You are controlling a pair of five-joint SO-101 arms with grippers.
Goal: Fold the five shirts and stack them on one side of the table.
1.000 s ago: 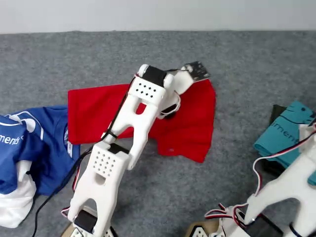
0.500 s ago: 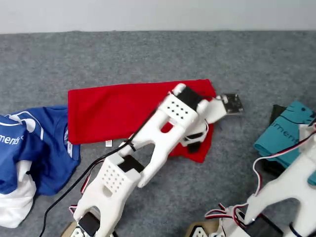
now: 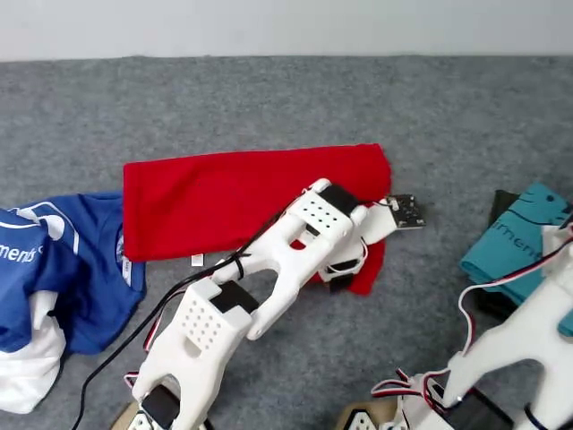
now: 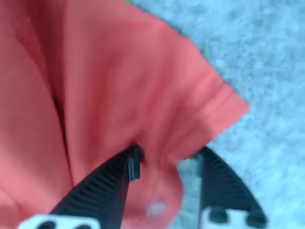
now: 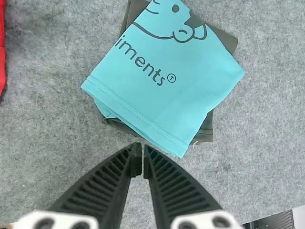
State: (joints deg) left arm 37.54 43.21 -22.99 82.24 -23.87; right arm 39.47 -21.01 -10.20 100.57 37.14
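Note:
A red shirt (image 3: 224, 202) lies spread across the middle of the grey table (image 3: 448, 116). My left gripper (image 3: 343, 270) sits low over its near right corner. In the left wrist view the left gripper (image 4: 167, 164) is open, with a bunched fold and hem of the red shirt (image 4: 95, 86) between the fingers. A folded teal shirt (image 5: 167, 81) rests on a folded dark shirt (image 5: 209, 131) at the table's right side. My right gripper (image 5: 142, 162) hangs shut just short of that pile, holding nothing. A crumpled blue shirt (image 3: 54, 269) lies on a white shirt (image 3: 27, 376) at the left.
The teal pile (image 3: 519, 242) lies at the right edge of the high view, with the right arm (image 3: 510, 345) in front of it. A white label (image 3: 196, 261) pokes out from the red shirt's near edge. Bare table stretches along the far side.
The left arm moved from over the red shirt's right part down onto its near right corner. The right arm kept still.

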